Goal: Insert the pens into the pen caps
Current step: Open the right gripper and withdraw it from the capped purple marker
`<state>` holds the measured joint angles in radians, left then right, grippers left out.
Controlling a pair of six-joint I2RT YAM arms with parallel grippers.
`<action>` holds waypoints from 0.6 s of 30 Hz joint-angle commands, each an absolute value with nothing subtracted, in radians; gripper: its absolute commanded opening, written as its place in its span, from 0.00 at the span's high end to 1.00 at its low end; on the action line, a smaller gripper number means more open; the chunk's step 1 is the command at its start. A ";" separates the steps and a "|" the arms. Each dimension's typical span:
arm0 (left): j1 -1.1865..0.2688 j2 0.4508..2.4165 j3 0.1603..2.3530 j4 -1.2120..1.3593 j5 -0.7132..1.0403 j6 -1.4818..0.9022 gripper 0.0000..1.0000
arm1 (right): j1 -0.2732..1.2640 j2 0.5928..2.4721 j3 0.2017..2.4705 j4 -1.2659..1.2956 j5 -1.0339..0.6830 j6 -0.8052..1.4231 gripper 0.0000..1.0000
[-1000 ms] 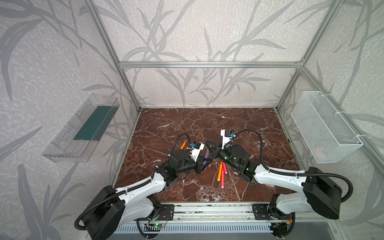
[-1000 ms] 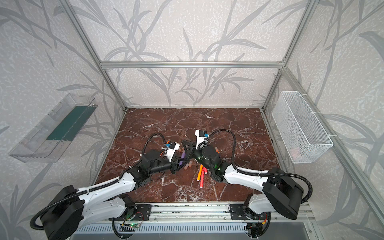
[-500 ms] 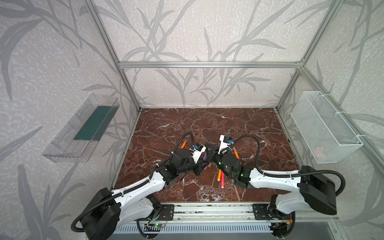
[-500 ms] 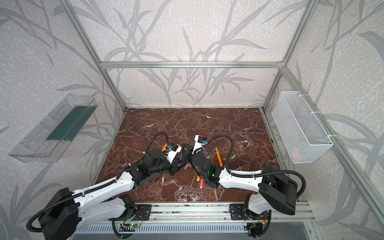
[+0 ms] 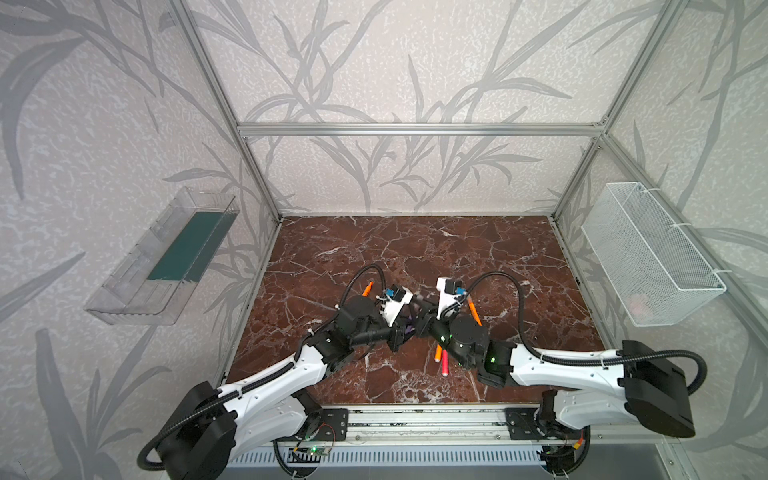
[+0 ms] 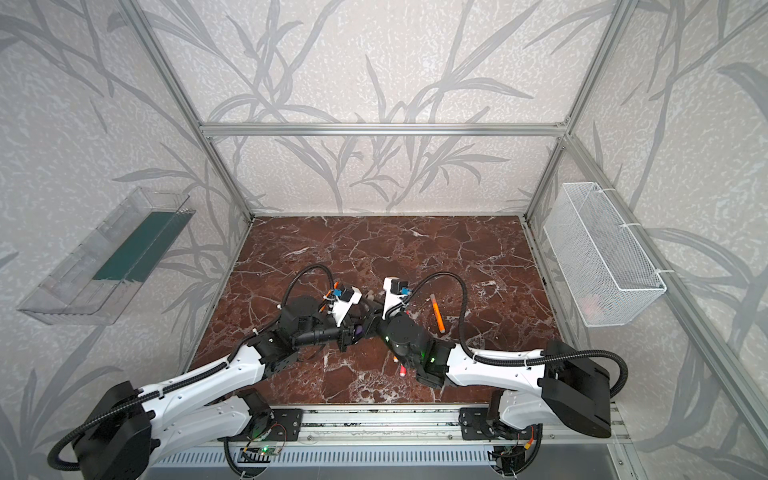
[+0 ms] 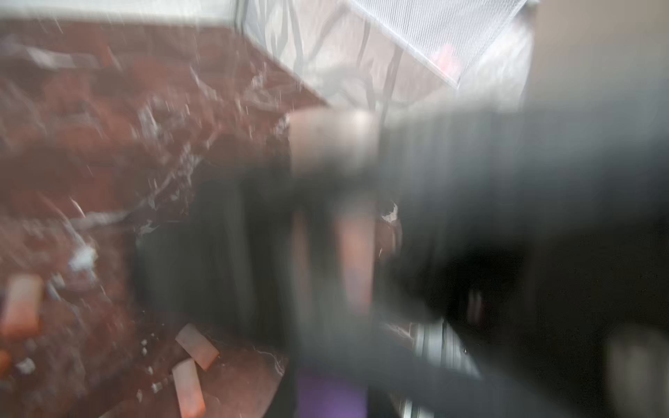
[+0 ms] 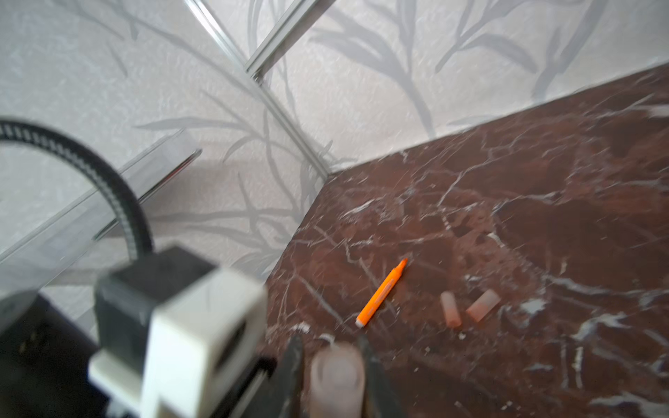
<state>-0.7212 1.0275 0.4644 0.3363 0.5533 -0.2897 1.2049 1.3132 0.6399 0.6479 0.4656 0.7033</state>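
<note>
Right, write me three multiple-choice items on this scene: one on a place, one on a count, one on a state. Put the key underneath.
1. The white wire basket hangs:
A) on the right-hand wall
B) on the back wall
C) over the middle of the table

2. In the right wrist view, the loose pen caps lying beside the orange pen number:
A) one
B) two
C) five

3. That orange pen is:
A) capped
B) uncapped, lying flat on the table
C) standing upright in a gripper

Key:
1 A, since both top views show it fixed to the right-side frame.
2 B, since two short pale cylinders lie close to the pen.
3 B, since its pointed tip is bare and it lies on the marble.
</note>
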 commanded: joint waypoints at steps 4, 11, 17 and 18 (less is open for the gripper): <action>-0.775 0.945 0.424 0.516 0.517 -0.278 1.00 | 1.229 1.266 0.633 0.531 0.348 0.644 0.64; -0.797 0.927 0.401 0.527 0.539 -0.273 1.00 | 1.206 1.257 0.658 0.516 0.321 0.615 0.62; -0.799 0.940 0.389 0.546 0.538 -0.278 1.00 | 1.172 1.264 0.642 0.490 0.331 0.665 0.88; -0.798 0.943 0.387 0.550 0.537 -0.280 1.00 | 1.162 1.262 0.637 0.480 0.335 0.671 0.93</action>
<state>-0.7921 0.9535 0.3840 0.4423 0.5228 -0.2913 1.1805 1.2518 0.6430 0.5652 0.3408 0.6567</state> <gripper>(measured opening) 0.166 0.160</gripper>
